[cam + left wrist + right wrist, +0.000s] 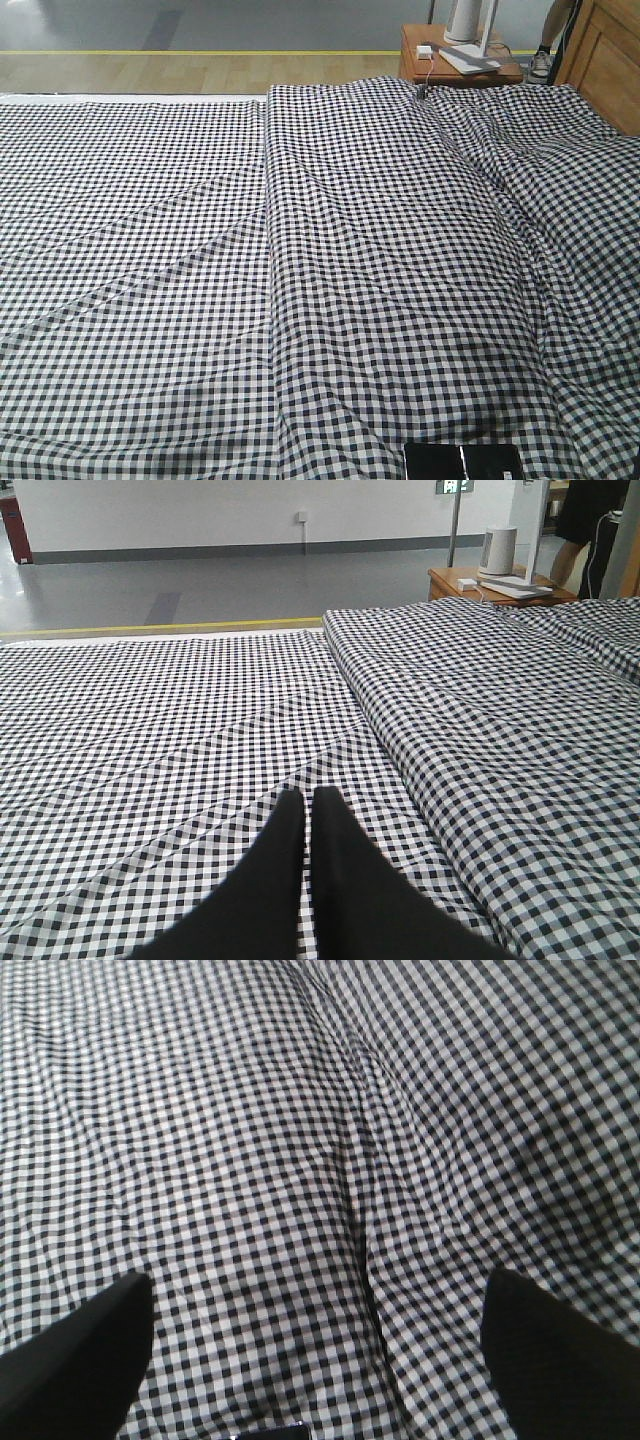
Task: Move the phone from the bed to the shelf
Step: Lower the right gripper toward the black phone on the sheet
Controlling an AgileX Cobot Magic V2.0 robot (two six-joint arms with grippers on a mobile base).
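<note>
The glossy black phone (pixel 463 462) lies flat on the gingham bed (pixel 300 280) at the very bottom edge of the front view. Only a sliver of the phone (pixel 270 1433) shows at the bottom of the right wrist view. My right gripper (pixel 315 1305) hovers over the sheet, open, fingers wide apart and nothing between them; the phone's edge is just nearer than the fingertips. My left gripper (pixel 308 800) is shut and holds nothing, low above the bed (pixel 200 730) left of the raised seam. The shelf is out of view.
A small wooden nightstand (pixel 455 62) with a white fan base and charger stands beyond the bed's far right corner. A wooden headboard (pixel 605 60) rises at the far right. A person's legs (pixel 585 530) show behind the nightstand. Grey floor lies beyond the bed.
</note>
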